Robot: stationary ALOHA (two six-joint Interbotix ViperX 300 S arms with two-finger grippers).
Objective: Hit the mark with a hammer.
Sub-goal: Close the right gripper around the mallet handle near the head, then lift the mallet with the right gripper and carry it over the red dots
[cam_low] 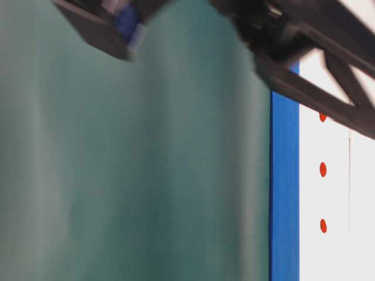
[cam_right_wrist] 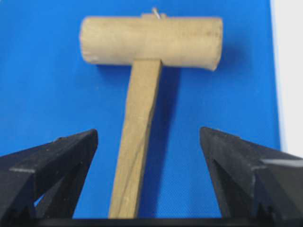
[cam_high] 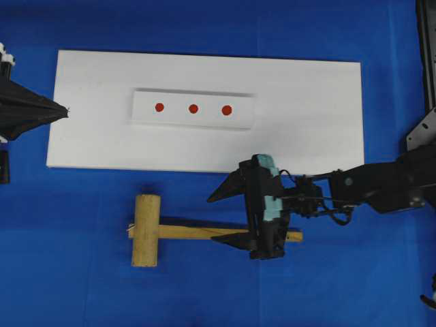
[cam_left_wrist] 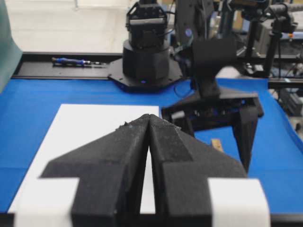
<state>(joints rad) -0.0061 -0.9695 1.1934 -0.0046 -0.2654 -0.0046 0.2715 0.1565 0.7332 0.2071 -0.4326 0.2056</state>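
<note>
At the 9 o'clock edge of the overhead view, the left gripper (cam_high: 65, 109) is seen with its jaws pressed together and nothing between them; the same closed tips (cam_left_wrist: 149, 119) are shown in the left wrist view, pointed over a white board (cam_high: 313, 102). The board is laid on a blue cloth (cam_high: 68, 272) and occupies the upper middle of the overhead view. On it, toward 12 o'clock, a narrower white strip (cam_high: 177, 109) is placed, and three red marks (cam_high: 193, 108) are lined up along it.

Below the board, toward 6 o'clock, the hammer (cam_high: 146, 229) is laid flat on the cloth, its cylindrical head at the left and its handle stretched toward 3 o'clock. The handle's middle part is straddled by the right gripper (cam_high: 225, 218), whose jaws are spread wide, one finger on each side of the wood. In the right wrist view the handle (cam_right_wrist: 137, 142) is seen running up between the two dark fingers (cam_right_wrist: 57, 156) with clear gaps on both sides; no contact can be made out.
</note>
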